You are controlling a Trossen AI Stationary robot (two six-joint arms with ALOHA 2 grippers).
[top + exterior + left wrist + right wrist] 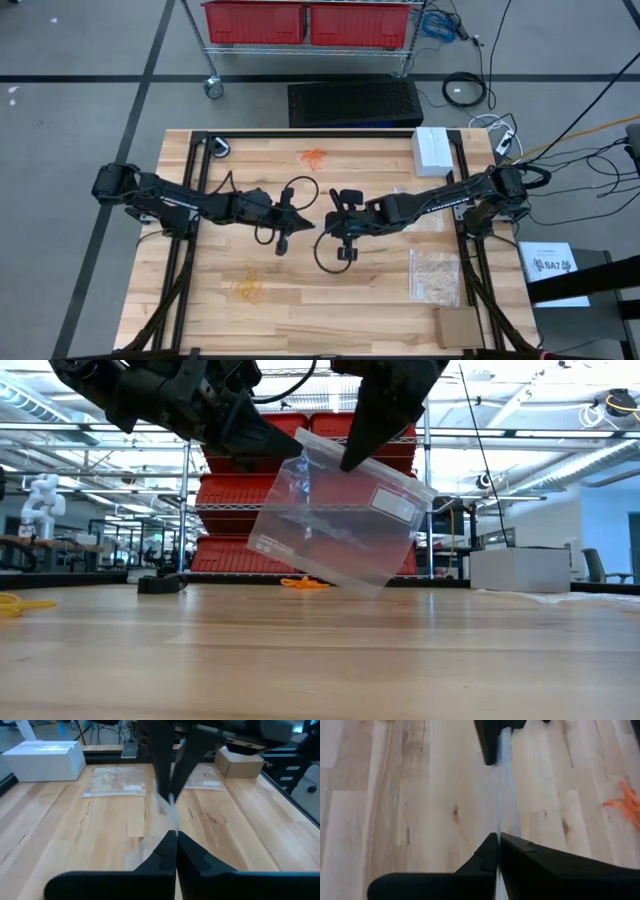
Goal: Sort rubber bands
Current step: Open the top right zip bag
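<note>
A clear plastic bag [335, 525] hangs tilted above the middle of the table between my two grippers. My left gripper [290, 448] is shut on its upper left corner; my right gripper [350, 460] is shut on its top edge just beside it. In the high view the two grippers [306, 224] [330, 227] meet tip to tip at the table's centre. Orange rubber bands [313, 156] lie on the wood near the far edge, also seen low [305, 583] and in the right wrist view [625, 805]. Pale yellow rubber bands [248, 288] lie near the front left. My left gripper pinches the bag's upper corner [172, 822] between its two shut fingers, coming nearly level from the table's left. The bag hangs below and beyond the fingers, clear of the table. My right gripper pinches the bag's top edge [504, 827] between its two shut fingers, slanting down from the table's right. The film runs edge-on from its fingertips toward the left gripper's fingers [490, 745]. The bag hangs tilted, its lower corner [375, 588] off the wood.
Two clear bags with pale contents [435, 270] [430, 215] lie at the right side. A white box [432, 150] stands at the far right and a cardboard box [458, 325] at the near right. Black frame rails [185, 240] run along both sides.
</note>
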